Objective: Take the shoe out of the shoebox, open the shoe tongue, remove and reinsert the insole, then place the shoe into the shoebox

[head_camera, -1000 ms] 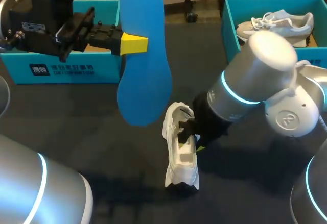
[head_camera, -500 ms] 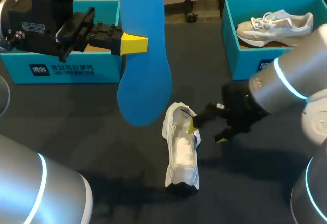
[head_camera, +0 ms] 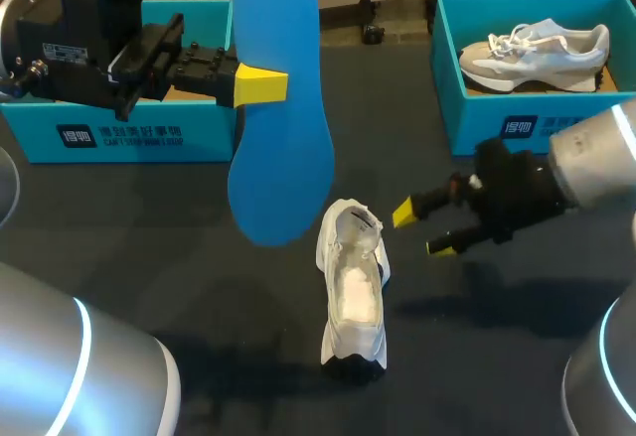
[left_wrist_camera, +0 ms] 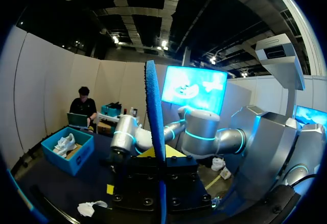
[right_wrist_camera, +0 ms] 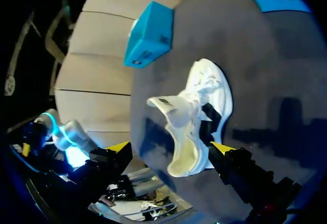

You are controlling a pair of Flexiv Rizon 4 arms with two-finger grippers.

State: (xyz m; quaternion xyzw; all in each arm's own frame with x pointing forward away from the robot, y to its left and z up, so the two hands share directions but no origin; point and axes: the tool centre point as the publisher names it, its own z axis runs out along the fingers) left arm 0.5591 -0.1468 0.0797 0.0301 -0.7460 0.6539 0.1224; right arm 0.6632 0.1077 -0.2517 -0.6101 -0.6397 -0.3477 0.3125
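High rear head camera; right wrist fisheye near same shoe (head_camera: 353, 287)

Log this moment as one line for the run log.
left gripper: shut on blue insole, held up | right gripper: open, beside white shoe, apart | white shoe: on table, tongue open

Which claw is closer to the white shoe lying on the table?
Right. The right claw hangs open just beside the shoe; the left claw is raised farther away, gripping the insole.
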